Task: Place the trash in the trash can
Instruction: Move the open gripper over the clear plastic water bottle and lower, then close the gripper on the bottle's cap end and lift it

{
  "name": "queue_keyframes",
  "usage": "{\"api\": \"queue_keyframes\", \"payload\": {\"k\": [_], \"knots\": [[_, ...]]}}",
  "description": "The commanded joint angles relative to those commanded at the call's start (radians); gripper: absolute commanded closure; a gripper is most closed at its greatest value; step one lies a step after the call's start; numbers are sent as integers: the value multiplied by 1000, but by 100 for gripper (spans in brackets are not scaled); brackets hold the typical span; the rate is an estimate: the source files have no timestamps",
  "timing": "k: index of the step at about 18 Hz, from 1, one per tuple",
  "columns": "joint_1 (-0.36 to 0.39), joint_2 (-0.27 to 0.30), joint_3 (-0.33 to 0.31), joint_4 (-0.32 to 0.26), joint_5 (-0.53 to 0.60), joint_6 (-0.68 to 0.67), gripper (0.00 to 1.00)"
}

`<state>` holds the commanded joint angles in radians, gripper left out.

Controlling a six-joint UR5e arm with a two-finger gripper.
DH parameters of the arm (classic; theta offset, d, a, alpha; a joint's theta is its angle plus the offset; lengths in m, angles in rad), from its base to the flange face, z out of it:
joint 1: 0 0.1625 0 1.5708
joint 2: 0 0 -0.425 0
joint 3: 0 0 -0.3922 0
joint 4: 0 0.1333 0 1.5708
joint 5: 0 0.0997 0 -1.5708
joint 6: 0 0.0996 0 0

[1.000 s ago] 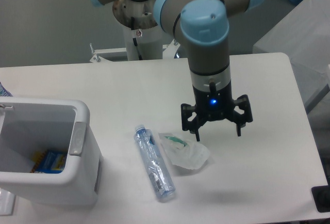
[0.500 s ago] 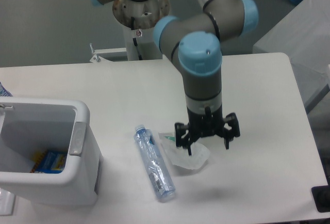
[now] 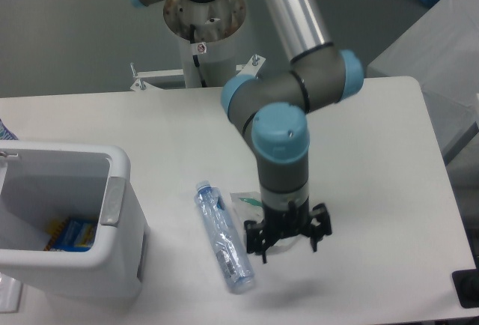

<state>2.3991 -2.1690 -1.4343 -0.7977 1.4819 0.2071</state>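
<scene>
A white worktop [image 3: 150,123] with rounded corners stands before a grey wall, with the arm's pedestal rising behind its far edge. At the left, near the front edge, sits the trash can [image 3: 112,254], a white rectangular bin with a thick rounded rim and a grey strip on its right edge; something blue and yellow lies at its bottom. Just right of the bin the bottle [image 3: 222,237] lies flat on the worktop, blue cap toward the far side, its clear body crushed along its length. It is judged light, springy and slick, so a hold across the narrow mid-body should be surest, the cap end being stiffer but smaller. Just beside the bottle, to its right, lies the wrapper [image 3: 251,204], a crumpled clear film with a green bit inside, largely hidden by the tool. It is judged almost weightless, soft and compliant; it should fold under pressure, so a pinch through its bunched centre is likely to hold better than one at a thin edge. The tool [image 3: 288,241] points straight down over the wrapper, its two fingers spread to either side of it and well above the worktop, clear of the film. Above it the wrist is vertical, the forearm slanting up and back toward the pedestal. Both pieces of trash lie outside the bin.
</scene>
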Motion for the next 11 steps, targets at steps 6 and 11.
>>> {"api": "queue_keyframes", "payload": {"k": [6, 11], "knots": [[-40, -55, 8, 6, -6, -32, 0], [-60, -83, 8, 6, -2, -55, 0]]}}
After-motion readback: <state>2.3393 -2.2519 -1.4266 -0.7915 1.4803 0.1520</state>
